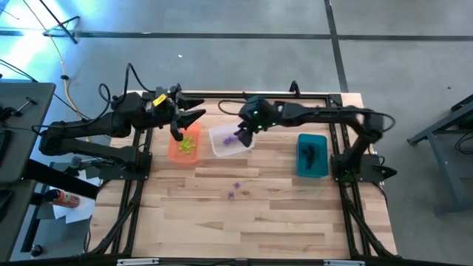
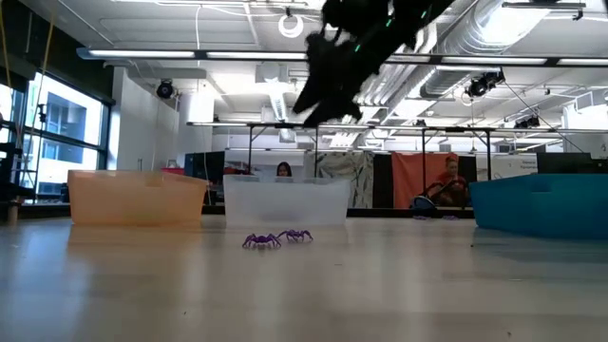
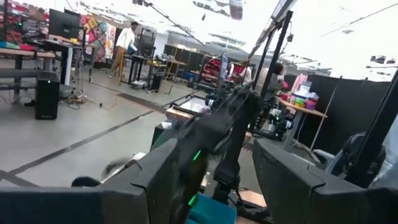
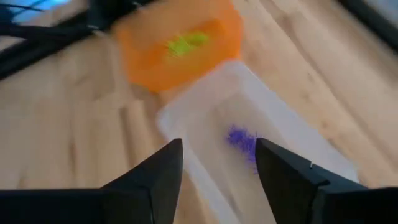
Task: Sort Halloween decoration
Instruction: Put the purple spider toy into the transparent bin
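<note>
With right hand (image 4: 219, 163) part open and empty above the clear bin (image 4: 292, 143), best lifted straight, then lowered squarely onto purple spiders (image 1: 234, 191) on the surface (image 1: 281, 214).

My arms are dark, jointed tubes with black cables looping off them. The left arm (image 1: 96, 127) wears a yellow tag near its wrist; the right arm (image 1: 318, 113) shows a small green light. My fingers (image 4: 152, 177) are broad, matte black wedges.

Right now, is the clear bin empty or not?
Not empty. The clear bin holds purple trinkets; the right end effector, fingers apart, hangs above it.
</note>
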Controlling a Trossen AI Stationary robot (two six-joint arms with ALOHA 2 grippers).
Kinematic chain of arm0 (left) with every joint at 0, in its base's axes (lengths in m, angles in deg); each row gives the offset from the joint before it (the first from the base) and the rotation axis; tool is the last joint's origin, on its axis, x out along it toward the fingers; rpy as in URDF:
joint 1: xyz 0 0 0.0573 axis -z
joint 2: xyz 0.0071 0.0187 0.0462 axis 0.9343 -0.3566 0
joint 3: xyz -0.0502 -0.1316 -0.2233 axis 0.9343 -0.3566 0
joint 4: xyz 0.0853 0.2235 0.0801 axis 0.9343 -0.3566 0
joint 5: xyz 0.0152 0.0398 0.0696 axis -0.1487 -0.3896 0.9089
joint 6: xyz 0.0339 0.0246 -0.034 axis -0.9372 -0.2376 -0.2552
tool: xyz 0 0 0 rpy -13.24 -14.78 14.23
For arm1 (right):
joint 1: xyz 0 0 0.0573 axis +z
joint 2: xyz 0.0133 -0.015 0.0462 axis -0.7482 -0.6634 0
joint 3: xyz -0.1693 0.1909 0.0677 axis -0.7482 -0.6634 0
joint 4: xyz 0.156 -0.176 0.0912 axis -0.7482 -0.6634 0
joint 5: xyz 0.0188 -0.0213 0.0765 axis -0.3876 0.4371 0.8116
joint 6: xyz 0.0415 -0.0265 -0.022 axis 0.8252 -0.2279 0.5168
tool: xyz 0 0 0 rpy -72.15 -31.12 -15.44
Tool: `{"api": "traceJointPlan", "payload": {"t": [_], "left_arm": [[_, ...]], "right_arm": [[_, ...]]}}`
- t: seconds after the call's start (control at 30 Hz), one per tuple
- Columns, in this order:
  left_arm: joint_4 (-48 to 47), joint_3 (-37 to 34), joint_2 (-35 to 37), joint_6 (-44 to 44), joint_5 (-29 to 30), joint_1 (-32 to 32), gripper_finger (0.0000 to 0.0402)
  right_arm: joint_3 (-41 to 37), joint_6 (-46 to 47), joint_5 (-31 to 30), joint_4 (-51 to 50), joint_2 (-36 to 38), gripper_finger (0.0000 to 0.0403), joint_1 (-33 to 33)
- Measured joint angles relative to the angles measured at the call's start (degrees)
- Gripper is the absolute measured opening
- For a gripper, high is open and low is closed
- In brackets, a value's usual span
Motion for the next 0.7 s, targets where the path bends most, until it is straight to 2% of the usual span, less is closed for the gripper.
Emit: {"api": "traceJointPlan", "payload": {"t": [0.17,0.33,0.5,0.7], "left_arm": [[-1.14,0.00,0.02,-0.05,-0.02,0.00,0.0190],[-2.13,0.00,-0.28,-0.04,-1.24,0.02,0.0190],[-2.35,-0.72,-1.07,0.62,-3.20,0.65,0.0190],[-2.41,-2.67,-1.11,1.57,-3.30,1.92,0.0190]], "right_arm": [[-0.01,-5.22,-1.33,-6.55,10.41,0.0185,3.83],[-0.03,-5.88,-7.02,-10.11,18.05,0.0167,8.85],[-0.03,-5.99,-10.94,-10.34,21.33,0.0156,13.96],[-0.05,-5.98,-15.94,-13.59,22.18,0.0154,17.02]]}}
